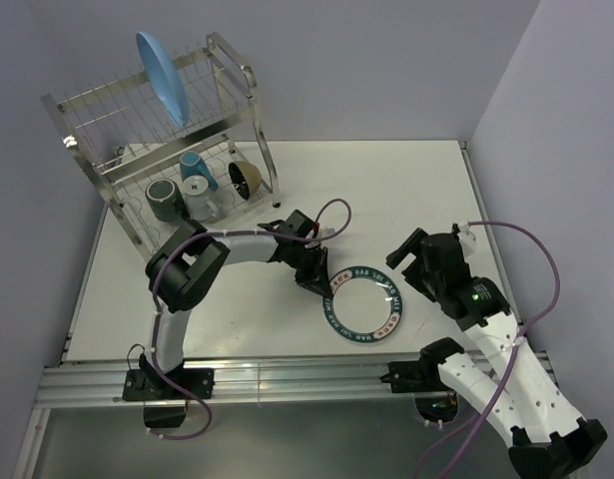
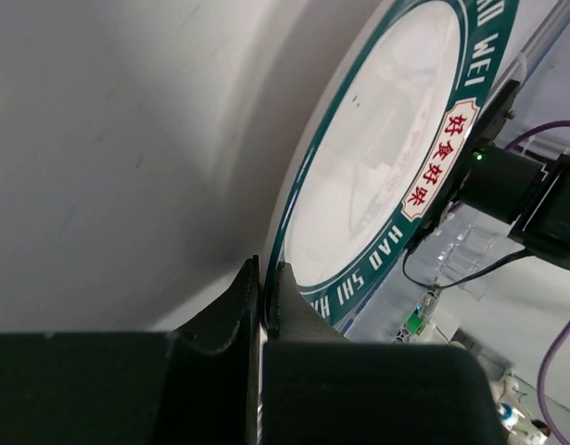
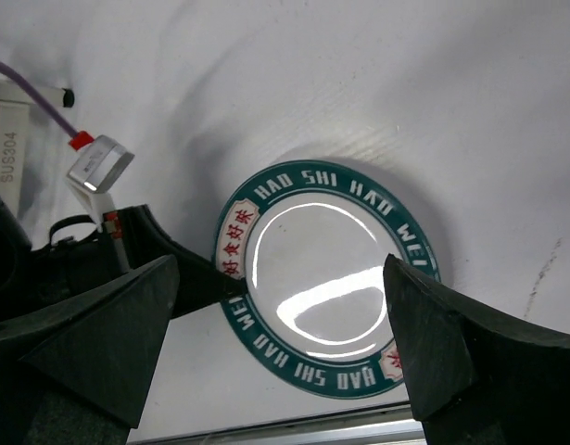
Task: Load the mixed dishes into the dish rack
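The white plate with a dark lettered rim (image 1: 364, 305) lies on the table in front of the arms. My left gripper (image 1: 322, 286) is shut on its left rim; in the left wrist view the jaws pinch the green edge of the plate (image 2: 377, 158). My right gripper (image 1: 404, 267) is open and empty, hovering above the plate's right side, and the plate (image 3: 326, 278) shows between its spread fingers (image 3: 108, 324). The dish rack (image 1: 252, 80) stands at the back left. It holds the light-blue plate (image 1: 163, 75) upright on top, and the dark mug (image 1: 165, 198), blue mug (image 1: 194, 170), pale cup (image 1: 205, 205) and black-and-tan bowl (image 1: 245, 177) below.
Purple cables (image 1: 331, 210) loop from both arms over the table. A metal rail (image 1: 287, 377) runs along the near edge. Walls close in the back and both sides.
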Controlling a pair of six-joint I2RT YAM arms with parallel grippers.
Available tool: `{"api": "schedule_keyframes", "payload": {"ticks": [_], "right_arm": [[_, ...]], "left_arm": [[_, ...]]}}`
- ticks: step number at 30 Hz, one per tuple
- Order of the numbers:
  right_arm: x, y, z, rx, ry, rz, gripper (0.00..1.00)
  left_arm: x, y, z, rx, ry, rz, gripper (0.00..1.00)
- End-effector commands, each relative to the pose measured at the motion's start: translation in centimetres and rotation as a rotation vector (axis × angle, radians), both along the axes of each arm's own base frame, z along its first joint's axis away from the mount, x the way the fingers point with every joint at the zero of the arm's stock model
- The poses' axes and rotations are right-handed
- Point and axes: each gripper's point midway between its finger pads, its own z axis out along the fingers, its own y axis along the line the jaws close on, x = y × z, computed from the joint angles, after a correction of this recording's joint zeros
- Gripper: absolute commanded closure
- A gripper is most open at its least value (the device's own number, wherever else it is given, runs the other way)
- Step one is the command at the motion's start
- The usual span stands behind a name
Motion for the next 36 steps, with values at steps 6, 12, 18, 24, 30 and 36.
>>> {"api": "schedule_keyframes", "payload": {"ticks": [6, 12, 18, 24, 30, 36], "right_arm": [[3.7, 2.7, 7.3, -0.174, -0.154, 0.37, 0.02], [4.3, 7.6, 10.4, -0.131, -0.279, 0.714, 0.08], [4.6, 9.4, 10.4, -0.115, -0.343, 0.83, 0.11], [4.0, 13.3, 10.5, 0.05, -0.399, 1.022, 0.16], [4.3, 16.1, 10.8, 0.207, -0.435, 1.116, 0.23], [3.6, 18.2, 12.1, 0.347, -0.448, 1.237, 0.94]], "left_arm": [[5.1, 5.4, 10.0, 0.131, -0.405, 0.102, 1.0], [6.4, 9.8, 18.4, 0.112, -0.499, 0.168, 1.0], [4.8, 13.4, 23.5, 0.029, -0.512, 0.189, 1.0], [2.1, 15.1, 25.8, -0.083, -0.479, 0.202, 1.0], [0.6, 15.1, 27.8, -0.198, -0.467, 0.2, 1.0], [-0.1, 15.1, 29.8, -0.279, -0.465, 0.199, 1.0]]}}
